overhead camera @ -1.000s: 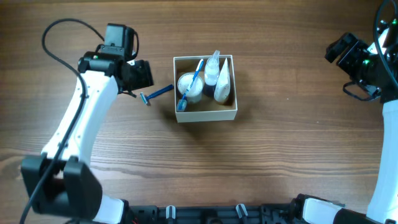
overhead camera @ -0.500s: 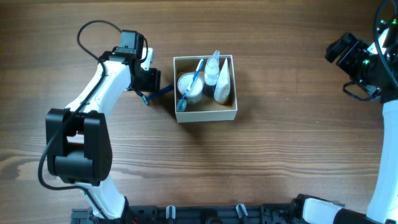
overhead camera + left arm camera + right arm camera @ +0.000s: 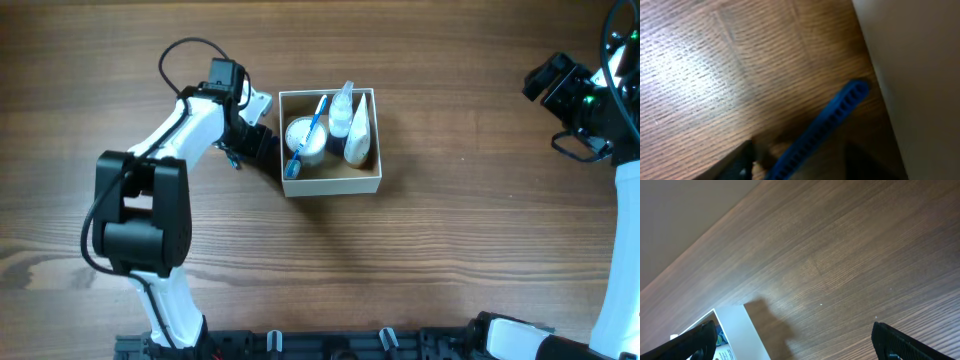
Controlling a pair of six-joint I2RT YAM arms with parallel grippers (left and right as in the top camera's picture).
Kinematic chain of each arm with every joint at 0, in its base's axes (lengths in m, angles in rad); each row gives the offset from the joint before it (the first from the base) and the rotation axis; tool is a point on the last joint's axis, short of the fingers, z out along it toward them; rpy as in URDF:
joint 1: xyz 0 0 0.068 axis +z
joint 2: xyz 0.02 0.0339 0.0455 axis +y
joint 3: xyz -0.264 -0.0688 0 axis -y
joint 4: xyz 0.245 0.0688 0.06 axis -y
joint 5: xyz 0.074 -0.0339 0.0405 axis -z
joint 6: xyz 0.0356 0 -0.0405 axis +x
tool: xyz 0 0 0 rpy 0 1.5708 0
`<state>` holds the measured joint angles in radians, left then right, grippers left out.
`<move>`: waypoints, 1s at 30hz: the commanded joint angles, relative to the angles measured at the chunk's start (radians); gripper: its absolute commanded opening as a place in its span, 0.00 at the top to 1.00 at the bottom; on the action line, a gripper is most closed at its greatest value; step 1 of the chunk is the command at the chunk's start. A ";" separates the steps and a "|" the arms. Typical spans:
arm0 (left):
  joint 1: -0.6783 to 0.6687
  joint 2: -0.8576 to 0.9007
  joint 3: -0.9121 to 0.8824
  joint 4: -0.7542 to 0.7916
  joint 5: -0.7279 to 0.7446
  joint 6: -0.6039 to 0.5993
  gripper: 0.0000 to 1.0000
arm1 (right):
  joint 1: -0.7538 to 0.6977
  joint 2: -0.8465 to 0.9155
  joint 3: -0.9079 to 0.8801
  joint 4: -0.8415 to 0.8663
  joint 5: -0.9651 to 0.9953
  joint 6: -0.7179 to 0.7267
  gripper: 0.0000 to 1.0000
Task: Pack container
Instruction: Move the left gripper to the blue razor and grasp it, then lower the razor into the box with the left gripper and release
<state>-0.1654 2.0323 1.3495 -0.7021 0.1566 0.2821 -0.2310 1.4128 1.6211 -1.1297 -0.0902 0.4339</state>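
The container (image 3: 331, 184) is a square white-walled box at the table's centre. It holds a round white jar (image 3: 303, 142), a blue toothbrush (image 3: 312, 128) and two white bottles (image 3: 358, 130). A blue razor (image 3: 235, 160) lies on the table just left of the box, its handle hidden under my left gripper (image 3: 257, 142). In the left wrist view the razor's ribbed handle (image 3: 832, 120) lies between the parted fingers of the left gripper (image 3: 800, 162), next to the box wall (image 3: 920, 75). My right gripper (image 3: 568, 92) is open and empty at the far right.
The wooden table (image 3: 450, 250) carries nothing else in view. The right wrist view shows the open right gripper (image 3: 805, 342) above bare wood, with the box's corner (image 3: 737, 325) at the lower left.
My left arm has swung right toward the box and lowered over the razor, covering its handle. The right arm and the box's contents have not moved.
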 commanded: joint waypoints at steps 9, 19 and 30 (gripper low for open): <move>-0.001 0.010 -0.011 -0.054 0.006 0.021 0.87 | -0.002 0.006 0.008 0.000 -0.016 0.013 0.00; 0.000 -0.029 -0.010 -0.131 -0.062 -0.106 0.96 | -0.002 0.006 0.008 0.000 -0.016 0.013 0.00; -0.016 -0.289 -0.010 -0.197 -0.094 -0.168 0.96 | -0.002 0.006 0.008 0.000 -0.016 0.013 0.00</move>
<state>-0.1661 1.8603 1.3415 -0.8894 0.0753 0.1432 -0.2310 1.4128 1.6211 -1.1301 -0.0902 0.4339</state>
